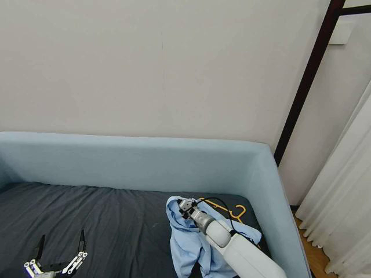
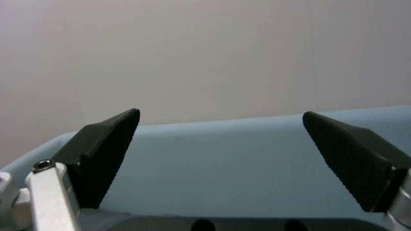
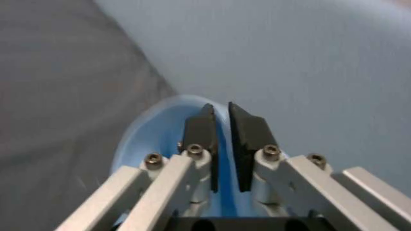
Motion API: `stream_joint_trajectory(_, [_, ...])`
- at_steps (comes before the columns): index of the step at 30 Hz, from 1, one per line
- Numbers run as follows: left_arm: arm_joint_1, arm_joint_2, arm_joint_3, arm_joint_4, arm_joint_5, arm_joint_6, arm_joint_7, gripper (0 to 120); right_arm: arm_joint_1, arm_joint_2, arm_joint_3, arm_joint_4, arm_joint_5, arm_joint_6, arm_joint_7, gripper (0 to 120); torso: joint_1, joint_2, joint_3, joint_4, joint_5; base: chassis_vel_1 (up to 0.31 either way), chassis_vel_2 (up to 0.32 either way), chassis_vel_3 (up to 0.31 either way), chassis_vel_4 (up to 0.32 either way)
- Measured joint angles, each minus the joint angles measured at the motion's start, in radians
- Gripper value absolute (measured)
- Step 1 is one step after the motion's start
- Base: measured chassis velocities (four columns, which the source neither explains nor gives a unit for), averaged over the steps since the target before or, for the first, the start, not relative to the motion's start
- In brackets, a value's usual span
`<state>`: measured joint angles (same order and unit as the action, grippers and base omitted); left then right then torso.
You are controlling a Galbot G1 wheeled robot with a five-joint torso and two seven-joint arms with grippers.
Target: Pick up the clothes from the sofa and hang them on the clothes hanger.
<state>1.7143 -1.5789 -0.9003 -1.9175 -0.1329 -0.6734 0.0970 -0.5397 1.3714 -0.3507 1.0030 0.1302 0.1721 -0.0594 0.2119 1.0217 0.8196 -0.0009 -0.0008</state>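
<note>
My right pincer (image 1: 184,207) is opening at the blue shirt (image 1: 188,246), heaped at the sofa's (image 1: 145,165) right end, a yellow hanger (image 1: 237,213) poking out beside it. My left pincer (image 1: 62,236) hangs wide open over the front-left seat.

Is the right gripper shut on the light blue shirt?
Not shut: the right gripper pads are parting at a fold of the light blue shirt.

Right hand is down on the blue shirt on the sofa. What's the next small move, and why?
Probably a fresh grip by the right hand: its fingers are opening at a fold of the blue shirt, which lies bunched on the sofa beside a yellow hanger. The shirt needs a firm hold before a lift. The left hand hangs open, low over the seat.
</note>
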Motion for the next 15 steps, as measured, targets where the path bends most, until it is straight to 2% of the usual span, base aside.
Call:
stream_joint_trajectory(1, [-0.003, 0.000, 0.003, 0.004, 0.000, -0.002, 0.000, 100, 0.001, -0.004, 0.000, -0.002, 0.043, 0.059, -0.044, 19, 0.000, 0.000, 0.000, -0.0001, -0.0001, 0.000, 0.000, 0.000, 0.000])
stream_joint_trajectory(4, [-0.011, -0.004, 0.011, 0.012, 0.006, -0.004, 0.000, 100, -0.003, -0.050, 0.009, 0.027, 0.117, 0.131, -0.171, 32, 0.000, 0.000, 0.000, -0.0004, 0.0000, 0.000, 0.000, 0.000, 0.000])
stream_joint_trajectory(5, [-0.011, -0.004, 0.011, 0.012, 0.006, -0.004, 0.000, 100, -0.003, -0.050, 0.009, 0.027, 0.117, 0.131, -0.171, 32, 0.000, 0.000, 0.000, -0.0004, 0.0000, 0.000, 0.000, 0.000, 0.000])
stream_joint_trajectory(9, [-0.016, -0.016, 0.028, 0.016, 0.021, -0.007, 0.000, 100, -0.006, -0.109, 0.042, 0.040, 0.114, 0.141, -0.231, 47, 0.000, 0.000, 0.000, -0.0007, 0.0001, 0.000, 0.000, 0.000, 0.000])
stream_joint_trajectory(10, [-0.016, -0.016, 0.028, 0.016, 0.021, -0.007, 0.000, 100, -0.006, -0.109, 0.042, 0.040, 0.114, 0.141, -0.231, 47, 0.000, 0.000, 0.000, -0.0007, 0.0001, 0.000, 0.000, 0.000, 0.000])
stream_joint_trajectory(15, [-0.017, -0.019, 0.033, 0.016, 0.028, -0.009, 0.000, 100, -0.010, -0.149, 0.080, 0.029, 0.075, 0.110, -0.236, 70, 0.000, 0.000, 0.000, -0.0005, 0.0003, 0.000, 0.000, 0.000, 0.000])
